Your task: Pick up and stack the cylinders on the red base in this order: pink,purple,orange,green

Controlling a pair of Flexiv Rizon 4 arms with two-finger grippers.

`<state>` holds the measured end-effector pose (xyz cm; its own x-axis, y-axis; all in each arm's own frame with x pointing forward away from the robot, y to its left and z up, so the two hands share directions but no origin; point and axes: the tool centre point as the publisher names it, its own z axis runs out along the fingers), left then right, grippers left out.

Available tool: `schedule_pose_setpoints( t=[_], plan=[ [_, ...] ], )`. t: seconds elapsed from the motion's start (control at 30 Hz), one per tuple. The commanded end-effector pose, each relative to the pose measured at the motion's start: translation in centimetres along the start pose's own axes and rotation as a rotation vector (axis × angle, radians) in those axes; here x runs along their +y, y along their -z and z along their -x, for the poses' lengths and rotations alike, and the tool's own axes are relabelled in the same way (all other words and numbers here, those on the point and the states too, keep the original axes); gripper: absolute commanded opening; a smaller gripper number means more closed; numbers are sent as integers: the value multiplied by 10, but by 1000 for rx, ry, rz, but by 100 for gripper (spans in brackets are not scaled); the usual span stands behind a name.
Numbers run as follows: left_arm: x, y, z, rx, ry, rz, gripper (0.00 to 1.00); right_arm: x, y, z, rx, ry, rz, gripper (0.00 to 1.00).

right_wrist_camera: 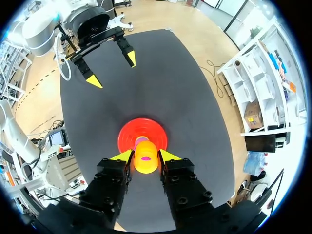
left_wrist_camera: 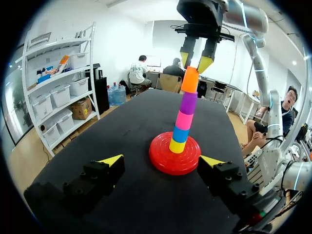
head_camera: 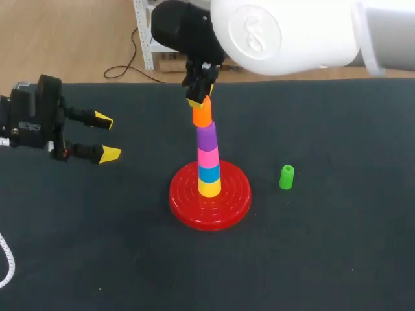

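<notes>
While the left claw [head_camera: 107, 137] gapes wide, the right claw [head_camera: 198, 98] grips the orange cylinder [head_camera: 202, 116].

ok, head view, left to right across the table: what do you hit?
left gripper → red base → green cylinder. Left out, as they overlap the base: the stack, the right gripper at its orange cylinder.

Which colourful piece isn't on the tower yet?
The green one. It stands alone on the black table, beside the red base, while all the other pieces are piled up in the tower.
</notes>
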<state>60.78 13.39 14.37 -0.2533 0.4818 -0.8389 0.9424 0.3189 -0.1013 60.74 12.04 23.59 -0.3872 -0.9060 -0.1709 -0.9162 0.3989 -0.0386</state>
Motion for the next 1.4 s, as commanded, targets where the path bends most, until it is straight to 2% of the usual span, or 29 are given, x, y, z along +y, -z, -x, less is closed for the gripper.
schedule_pose_setpoints(
  t=[0.03,0.67,1.4],
  plan=[
    [0,0,-1,-5,-2,1,100,1,1,-3,-7,-1,0,0],
    [0,0,-1,-5,-2,1,100,2,2,-10,-7,-10,3,0],
    [0,0,-1,-5,-2,1,100,-4,-3,-4,-13,-14,-6,0]
  ],
)
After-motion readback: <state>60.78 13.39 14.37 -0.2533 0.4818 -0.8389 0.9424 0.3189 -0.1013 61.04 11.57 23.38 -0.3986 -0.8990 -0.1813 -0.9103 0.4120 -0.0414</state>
